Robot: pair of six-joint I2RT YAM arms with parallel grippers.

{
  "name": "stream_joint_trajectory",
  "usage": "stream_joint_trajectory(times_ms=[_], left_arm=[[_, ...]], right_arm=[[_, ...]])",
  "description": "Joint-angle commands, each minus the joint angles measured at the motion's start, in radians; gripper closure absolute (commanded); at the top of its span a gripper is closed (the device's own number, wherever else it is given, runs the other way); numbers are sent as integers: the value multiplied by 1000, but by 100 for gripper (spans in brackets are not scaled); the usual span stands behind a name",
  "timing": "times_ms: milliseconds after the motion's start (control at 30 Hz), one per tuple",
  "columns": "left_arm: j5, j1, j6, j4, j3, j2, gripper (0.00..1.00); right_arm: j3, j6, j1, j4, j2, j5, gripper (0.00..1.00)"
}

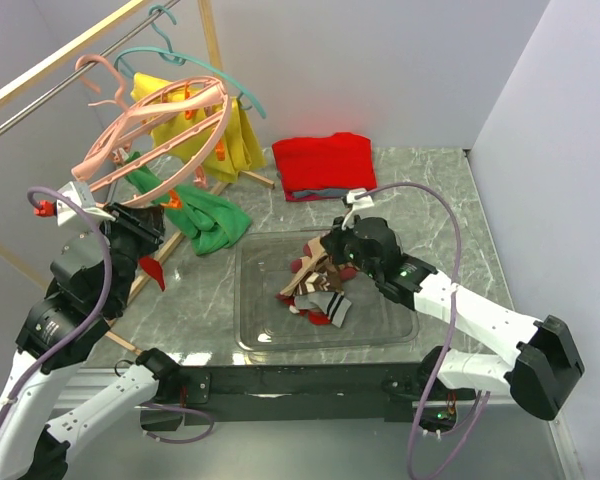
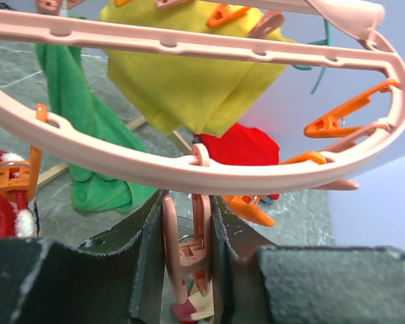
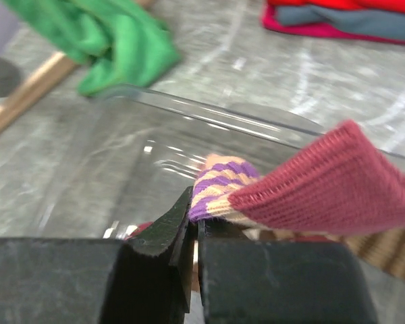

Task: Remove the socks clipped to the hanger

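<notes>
The pink ring hanger (image 1: 160,125) hangs from the rack at the back left; its rim (image 2: 209,172) crosses the left wrist view. My left gripper (image 1: 145,225) (image 2: 189,226) is shut on a pink clip (image 2: 192,250) under the rim, which holds nothing. A red sock (image 1: 152,270) (image 2: 3,212) hangs from an orange clip beside it. My right gripper (image 1: 332,248) (image 3: 194,223) is shut on a purple-striped sock (image 3: 223,183) with a maroon cuff (image 3: 324,185), above the pile of socks (image 1: 315,292).
A clear tray (image 1: 260,335) holds the sock pile. A folded red garment (image 1: 325,165) lies at the back. A yellow shirt (image 1: 195,135) hangs on a teal coat hanger (image 1: 180,55); a green cloth (image 1: 205,215) drapes onto the table. The wooden rack (image 1: 55,60) stands on the left.
</notes>
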Motion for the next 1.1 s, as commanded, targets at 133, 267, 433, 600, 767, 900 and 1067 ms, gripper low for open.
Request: stream_joint_trajectory(times_ms=[133, 267, 433, 600, 767, 900, 1067], left_arm=[[77, -4, 14, 71, 39, -21, 99], [77, -3, 6, 65, 34, -32, 99], [92, -4, -11, 63, 36, -39, 99], [126, -4, -32, 59, 46, -35, 99], [146, -4, -52, 68, 54, -44, 99], [146, -4, -58, 56, 76, -42, 99], [164, -4, -69, 43, 96, -39, 99]], right_arm=[[99, -68, -20, -117, 47, 22, 25], [161, -77, 37, -79, 134, -17, 3], [239, -140, 185, 94, 219, -58, 0], [363, -145, 303, 266, 393, -213, 0], [500, -115, 356, 413, 582, -296, 0], [584, -100, 379, 527, 686, -353, 0], [687, -89, 386, 515, 786, -401, 0]])
